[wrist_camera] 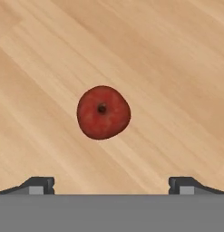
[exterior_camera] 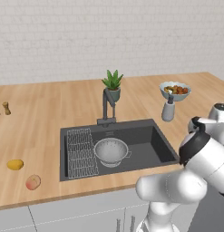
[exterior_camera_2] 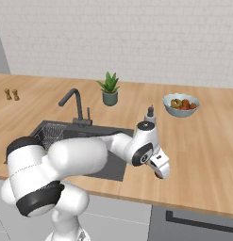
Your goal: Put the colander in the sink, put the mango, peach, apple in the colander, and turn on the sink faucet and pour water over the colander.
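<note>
The silvery perforated metal colander (exterior_camera: 111, 152) sat inside the large dark grey rectangular sink (exterior_camera: 149, 136), just beside the wire grid rack (exterior_camera: 80, 152) that lay along the left side of the basin. The colander held no fruit. The tall dark grey angular sink faucet (exterior_camera: 106, 106) stood behind the basin, and no water ran from it.

On the wooden counter (exterior_camera: 41, 118), left of the sink, the small yellow-orange oval mango (exterior_camera: 15, 164) and the round pinkish-orange peach (exterior_camera: 33, 182) lay near each other. The small deep red apple (wrist_camera: 103, 112) rested on the bare wood to the right of the sink. The two-finger gripper (wrist_camera: 111, 185) hung above it with its dark fingertips (wrist_camera: 40, 185) spread wide apart, holding nothing; the apple was between them in the hand view, but untouched.

Farther back, a pale bowl (exterior_camera: 175, 91) was filled with mixed fruit, and a grey soap dispenser bottle (exterior_camera: 168, 110) stood in front of it. A green plant in a small pot (exterior_camera: 113, 85) stood behind the faucet.
</note>
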{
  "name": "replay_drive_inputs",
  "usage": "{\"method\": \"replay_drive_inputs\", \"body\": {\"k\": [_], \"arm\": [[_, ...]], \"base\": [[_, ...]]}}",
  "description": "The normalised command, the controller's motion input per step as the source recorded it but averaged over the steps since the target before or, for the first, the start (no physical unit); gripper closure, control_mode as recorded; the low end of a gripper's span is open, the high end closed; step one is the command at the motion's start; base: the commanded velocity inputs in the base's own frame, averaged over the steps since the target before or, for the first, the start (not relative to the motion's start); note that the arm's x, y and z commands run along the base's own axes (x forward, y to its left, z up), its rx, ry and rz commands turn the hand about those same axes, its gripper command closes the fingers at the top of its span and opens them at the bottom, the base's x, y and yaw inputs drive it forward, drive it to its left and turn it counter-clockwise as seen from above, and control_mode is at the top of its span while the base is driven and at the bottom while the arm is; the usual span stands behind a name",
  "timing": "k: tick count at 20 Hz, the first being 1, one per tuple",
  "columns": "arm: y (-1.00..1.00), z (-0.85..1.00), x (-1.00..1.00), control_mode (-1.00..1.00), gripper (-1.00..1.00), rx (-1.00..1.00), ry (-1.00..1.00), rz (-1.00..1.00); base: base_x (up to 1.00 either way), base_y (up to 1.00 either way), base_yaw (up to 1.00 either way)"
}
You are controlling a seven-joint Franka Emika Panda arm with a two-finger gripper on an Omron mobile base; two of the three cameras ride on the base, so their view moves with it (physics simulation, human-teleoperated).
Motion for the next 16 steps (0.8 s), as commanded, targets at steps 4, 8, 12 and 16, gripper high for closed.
{"method": "replay_drive_inputs", "body": {"k": [4,8,12,16], "arm": [[-0.14,-0.26,0.01,-1.0,-1.0,0.0,0.0,0.01],[-0.08,-0.23,0.08,-1.0,-1.0,0.0,0.0,0.01],[-0.04,-0.11,0.23,-1.0,-1.0,0.0,0.0,0.01],[-0.11,-0.06,0.26,-1.0,-1.0,0.0,0.0,0.04]], "base": [[0.0,0.0,0.0],[0.0,0.0,0.0],[0.0,0.0,0.0],[0.0,0.0,0.0]]}}
